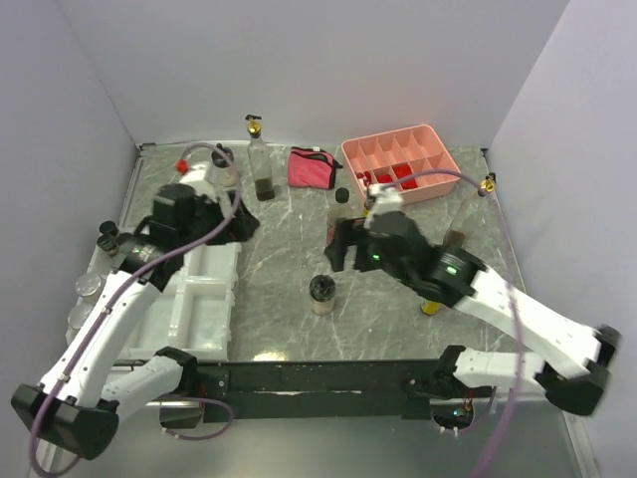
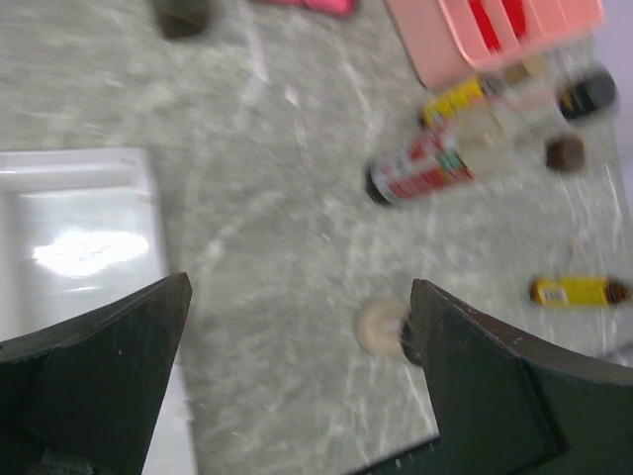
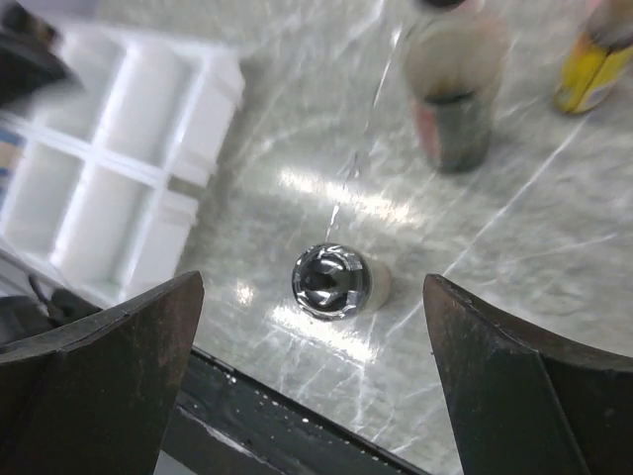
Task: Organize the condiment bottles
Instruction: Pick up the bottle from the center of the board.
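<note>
A small spice jar with a shiny black lid stands on the marble near the table's middle. My right gripper hovers open just behind it. In the right wrist view the jar lies between the open jaws of the right gripper, well below them. My left gripper is open and empty above the table at the left, and the left wrist view shows the left gripper over bare marble. A tall clear bottle with dark liquid and a gold top stands at the back. A small yellow bottle stands beside my right arm.
A white compartment tray lies at the front left, with five jars along its left side. A pink pouch and a pink tray sit at the back. A red-labelled bottle stands by the pink tray.
</note>
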{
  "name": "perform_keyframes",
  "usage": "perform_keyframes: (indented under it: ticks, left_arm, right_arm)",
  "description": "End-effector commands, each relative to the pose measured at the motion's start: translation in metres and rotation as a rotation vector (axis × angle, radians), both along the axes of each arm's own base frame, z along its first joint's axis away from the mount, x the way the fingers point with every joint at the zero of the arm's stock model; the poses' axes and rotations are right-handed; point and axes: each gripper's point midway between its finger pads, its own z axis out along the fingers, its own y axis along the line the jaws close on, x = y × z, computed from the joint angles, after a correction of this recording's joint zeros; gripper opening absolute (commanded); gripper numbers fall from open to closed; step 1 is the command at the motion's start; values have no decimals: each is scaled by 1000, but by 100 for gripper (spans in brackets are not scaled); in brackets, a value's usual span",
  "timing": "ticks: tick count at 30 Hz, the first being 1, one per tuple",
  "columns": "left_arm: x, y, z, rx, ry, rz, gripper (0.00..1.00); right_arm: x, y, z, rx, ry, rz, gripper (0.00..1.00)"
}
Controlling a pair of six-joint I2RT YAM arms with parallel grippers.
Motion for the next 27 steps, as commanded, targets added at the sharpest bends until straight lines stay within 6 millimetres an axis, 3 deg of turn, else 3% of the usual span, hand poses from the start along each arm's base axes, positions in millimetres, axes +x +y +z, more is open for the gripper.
perform_keyframes:
  ticks: [1, 2, 8, 11, 18, 27]
  left_arm:
    - [-7, -39, -7, 27, -15, -34, 99]
    - [-15, -58, -6, 23, -25, -83, 99]
    - [-43, -124, -25, 29, -1, -278, 99]
    - [-52, -146, -38, 88, 5, -313, 99]
    - [-48, -172, -84, 246, 103, -317, 99]
    - [-59, -200, -98, 233, 136, -426, 99]
  right_arm:
    - [-1, -38, 47, 82, -196, -62, 100]
    - [-4, -50, 53, 104, -222, -84, 100]
    - [-10, -98, 77, 154, -318, -221, 100]
    - [-14, -116, 80, 193, -348, -272, 100]
    - [-18, -127, 76, 251, -362, -313, 100]
    - [-19, -126, 83, 288, -381, -308, 100]
